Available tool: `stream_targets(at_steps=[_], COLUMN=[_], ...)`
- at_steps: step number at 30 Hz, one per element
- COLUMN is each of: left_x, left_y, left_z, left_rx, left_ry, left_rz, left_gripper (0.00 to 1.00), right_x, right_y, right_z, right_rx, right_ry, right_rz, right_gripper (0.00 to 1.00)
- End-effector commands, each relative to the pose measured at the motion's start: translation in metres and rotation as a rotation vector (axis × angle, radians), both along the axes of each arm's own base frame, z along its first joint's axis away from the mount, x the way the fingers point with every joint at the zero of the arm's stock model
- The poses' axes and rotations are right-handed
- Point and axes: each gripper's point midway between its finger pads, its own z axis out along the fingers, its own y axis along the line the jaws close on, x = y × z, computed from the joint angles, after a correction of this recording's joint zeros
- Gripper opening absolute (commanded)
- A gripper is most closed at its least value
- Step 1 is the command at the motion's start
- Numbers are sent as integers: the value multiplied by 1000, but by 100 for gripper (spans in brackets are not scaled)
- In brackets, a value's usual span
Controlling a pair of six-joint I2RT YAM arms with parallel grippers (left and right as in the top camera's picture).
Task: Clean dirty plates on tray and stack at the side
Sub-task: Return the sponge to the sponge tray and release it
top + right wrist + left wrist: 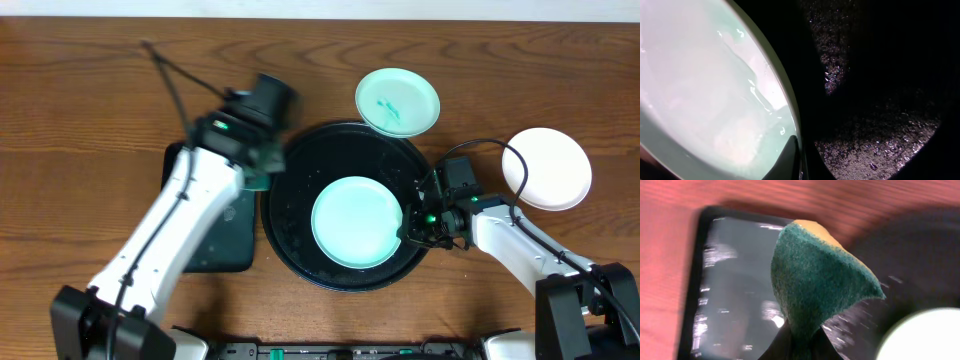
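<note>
Sponge [815, 280], green and yellow: pinched in the closed left gripper [800, 345], held over the adjoining edges of the rectangular dark tray [225, 245] and the round black tray [290, 235]. Mint plate [357, 221]: seated in the round black tray, rim clamped by the closed right gripper [410, 228]. Smeared mint plate [397, 101]: laid at that tray's far rim. White plate [546, 168]: set on the tabletop [80, 100], right side.

On the desk [80, 90] the round tray [288, 215] sits at the centre, with the first plate [357, 221] lying in it. The second plate [397, 101] is at its far right rim, the third plate [547, 168] well to the right. The rectangular tray [225, 250] lies just left, the sponge [258, 178] above its far right corner
</note>
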Motion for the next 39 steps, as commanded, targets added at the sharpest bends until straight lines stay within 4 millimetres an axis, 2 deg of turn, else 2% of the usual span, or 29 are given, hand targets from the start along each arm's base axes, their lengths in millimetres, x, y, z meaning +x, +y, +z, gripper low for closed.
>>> stream_targets(at_steps=[1, 4, 7, 11, 15, 19, 21, 22, 23, 24, 25, 26, 29, 32, 33, 34, 35, 36, 37, 39], left_x=[1, -4, -12, -19, -24, -23, -22, -22, -22, -21, -21, -21, -21, -19, -18, -17, -17, -18, -20, -24], left_y=[46, 76, 91, 96, 92, 92, 92, 92, 92, 91, 91, 89, 81, 78, 75, 73, 70, 67, 65, 60], left_z=[-13, -30, -51, -84, -119, -142, -146, -146, -145, -144, -143, -141, -131, -106, -94, -81, -68, -53, -39, -10], left_rx=[13, -14, -70, -109, -107, -98, -98, -98, -99, -100, -103, -115, -158, -165, -169, -174, -179, -185, -191, -205], left_ry=[47, 105, 181, 282, 375, 425, 429, 427, 424, 421, 419, 420, 404, 337, 304, 264, 224, 181, 136, 49], left_rz=[129, 213, 274, 293, 290, 292, 293, 292, 292, 292, 290, 276, 243, 226, 217, 205, 192, 177, 161, 135], left_gripper=[7, 7, 7, 8, 7, 8, 16, 29, 46, 57, 66, 69, 70, 70, 70, 71, 71, 72, 74, 77], right_x=[-5, -5, -4, -3, -2, -4, -5, -5, -5, -5, -5, -5, -4, -4, -3, -2, 0, 1, 4, 10], right_y=[-9, -9, -9, -9, -8, -8, -9, -9, -9, -9, -9, -9, -8, -8, -8, -8, -8, -7, -7, -5], right_z=[-8, -8, -8, -8, -7, -8, -8, -8, -8, -8, -8, -8, -8, -8, -7, -7, -7, -7, -6, -5], right_rx=[-55, -55, -54, -53, -51, -50, -51, -51, -51, -51, -51, -51, -51, -50, -49, -48, -47, -45, -43, -38], right_ry=[17, 16, 13, 7, 4, 11, 15, 16, 15, 15, 15, 14, 14, 10, 7, 3, -4, -12, -22, -49], right_rz=[-8, -8, -8, -8, -8, -8, -8, -8, -8, -8, -8, -8, -8, -8, -8, -8, -8, -8, -8, -9], right_gripper=[1, 1, 1, 1, 1, 1, 1, 2, 1, 1, 1, 1, 1, 1, 2, 6, 12, 24, 28, 24])
